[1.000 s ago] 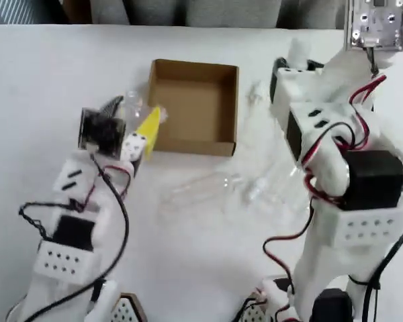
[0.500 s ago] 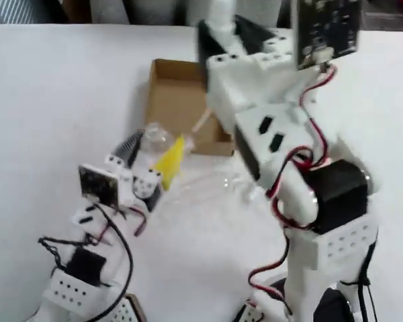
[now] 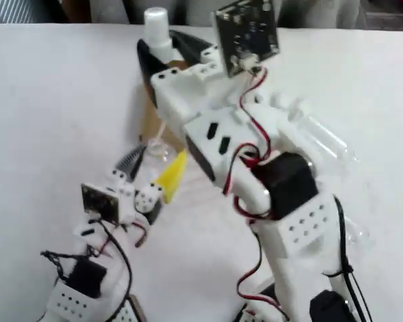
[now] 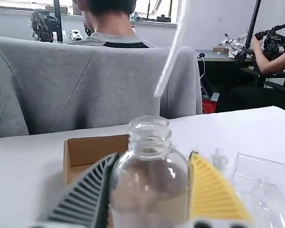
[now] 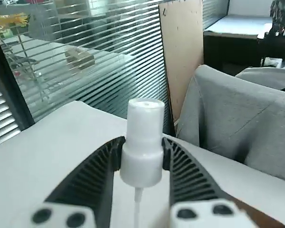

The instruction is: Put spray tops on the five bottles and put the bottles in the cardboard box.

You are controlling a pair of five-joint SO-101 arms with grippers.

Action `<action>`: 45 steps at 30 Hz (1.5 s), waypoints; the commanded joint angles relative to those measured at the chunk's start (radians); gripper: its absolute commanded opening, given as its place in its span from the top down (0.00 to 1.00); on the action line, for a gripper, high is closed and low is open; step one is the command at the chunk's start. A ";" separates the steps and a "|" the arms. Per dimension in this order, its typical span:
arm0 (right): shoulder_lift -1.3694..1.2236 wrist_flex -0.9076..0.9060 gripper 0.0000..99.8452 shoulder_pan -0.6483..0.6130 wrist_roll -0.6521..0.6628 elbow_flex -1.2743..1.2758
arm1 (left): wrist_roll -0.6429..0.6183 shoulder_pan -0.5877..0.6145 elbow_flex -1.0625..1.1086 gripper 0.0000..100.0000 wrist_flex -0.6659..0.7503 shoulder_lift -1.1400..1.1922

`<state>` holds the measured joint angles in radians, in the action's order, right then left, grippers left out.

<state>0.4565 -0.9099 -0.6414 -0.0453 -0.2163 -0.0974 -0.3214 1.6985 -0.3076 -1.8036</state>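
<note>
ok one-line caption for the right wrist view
Right tool clamps a white spray top upright, its dip tube hanging down.

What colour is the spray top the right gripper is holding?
White; the spray top shows best in the right wrist view.

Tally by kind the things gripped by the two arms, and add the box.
bottle: 1
spray top: 1
cardboard box: 1
Total: 3

Bright, even light washes out the white surface; daylight enters through blinds beyond the right fingers; shadows faint.
</note>
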 commanded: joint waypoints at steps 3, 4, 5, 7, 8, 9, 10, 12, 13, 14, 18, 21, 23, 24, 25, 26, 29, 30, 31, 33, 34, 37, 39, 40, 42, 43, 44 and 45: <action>0.104 0.200 0.98 -0.007 0.002 0.143 | -0.014 -0.005 -0.005 0.98 -0.008 -0.025; 0.108 0.202 0.98 -0.007 0.002 0.161 | -0.014 -0.005 -0.005 0.98 -0.008 -0.025; 0.114 0.202 0.98 -0.007 0.002 0.178 | -0.014 -0.004 -0.005 0.98 -0.008 -0.025; 0.117 0.200 0.98 -0.007 0.003 0.193 | -0.014 -0.004 -0.005 0.98 -0.009 -0.025; 0.117 0.200 0.98 -0.007 0.005 0.195 | -0.014 -0.004 -0.005 0.98 -0.009 -0.025; 0.117 0.199 0.98 -0.007 0.005 0.195 | -0.014 -0.004 -0.005 0.98 -0.009 -0.025; 0.117 0.199 0.98 -0.007 0.006 0.198 | -0.014 -0.004 -0.005 0.98 -0.009 -0.025; 0.117 0.197 0.98 -0.005 0.008 0.201 | -0.014 -0.004 -0.005 0.98 -0.009 -0.025; 0.117 0.188 0.98 -0.005 0.008 0.201 | -0.014 -0.004 -0.005 0.98 -0.011 -0.025; 0.117 0.176 0.98 -0.005 0.008 0.201 | -0.014 -0.004 -0.005 0.98 -0.011 -0.025; 0.119 0.150 0.98 -0.005 0.008 0.199 | -0.014 -0.004 -0.005 0.98 -0.011 -0.025; 0.119 0.150 0.98 -0.002 0.008 0.199 | -0.014 -0.004 -0.005 0.98 -0.011 -0.025; 0.119 0.150 0.98 -0.002 0.008 0.201 | -0.014 -0.004 -0.005 0.98 -0.011 -0.025; 0.119 0.150 0.98 -0.004 0.008 0.201 | -0.014 -0.004 -0.005 0.98 -0.011 -0.025; 0.119 0.150 0.98 -0.004 0.008 0.201 | -0.014 -0.004 -0.005 0.98 -0.011 -0.025; 0.119 0.150 0.98 -0.005 0.008 0.201 | -0.014 -0.004 -0.005 0.98 -0.011 -0.025; 0.119 0.150 0.98 -0.004 0.009 0.201 | -0.014 -0.004 -0.005 0.98 -0.011 -0.025; 0.119 0.148 0.98 -0.002 0.009 0.201 | -0.014 -0.004 -0.005 0.98 -0.011 -0.025; 0.119 0.142 0.98 -0.002 0.009 0.201 | -0.014 -0.004 -0.005 0.98 -0.011 -0.025; 0.119 0.114 0.98 -0.002 0.009 0.201 | -0.014 -0.004 -0.005 0.98 -0.011 -0.025; 0.119 0.105 0.98 -0.002 0.009 0.201 | -0.014 -0.004 -0.005 0.98 -0.011 -0.025; 0.125 0.104 0.98 -0.002 0.009 0.201 | -0.014 -0.004 -0.005 0.98 -0.011 -0.025; 0.134 0.102 0.98 -0.005 0.009 0.206 | -0.014 -0.004 -0.005 0.98 -0.011 -0.025; 0.142 0.108 0.98 -0.005 0.009 0.218 | -0.014 -0.004 -0.005 0.98 -0.011 -0.025; 0.151 0.110 0.98 -0.007 0.009 0.242 | -0.014 -0.004 -0.005 0.98 -0.011 -0.025; 0.156 0.122 0.98 -0.007 0.009 0.256 | -0.014 -0.004 -0.005 0.98 -0.011 -0.025; 0.160 0.137 0.98 -0.007 0.009 0.273 | -0.014 -0.004 -0.005 0.98 -0.011 -0.025; 0.165 0.154 0.98 -0.004 0.009 0.288 | -0.014 -0.004 -0.005 0.98 -0.011 -0.025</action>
<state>0.5854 -0.8009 -0.6414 -0.0453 0.0598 -0.0974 -0.3214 1.6985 -0.3138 -1.8036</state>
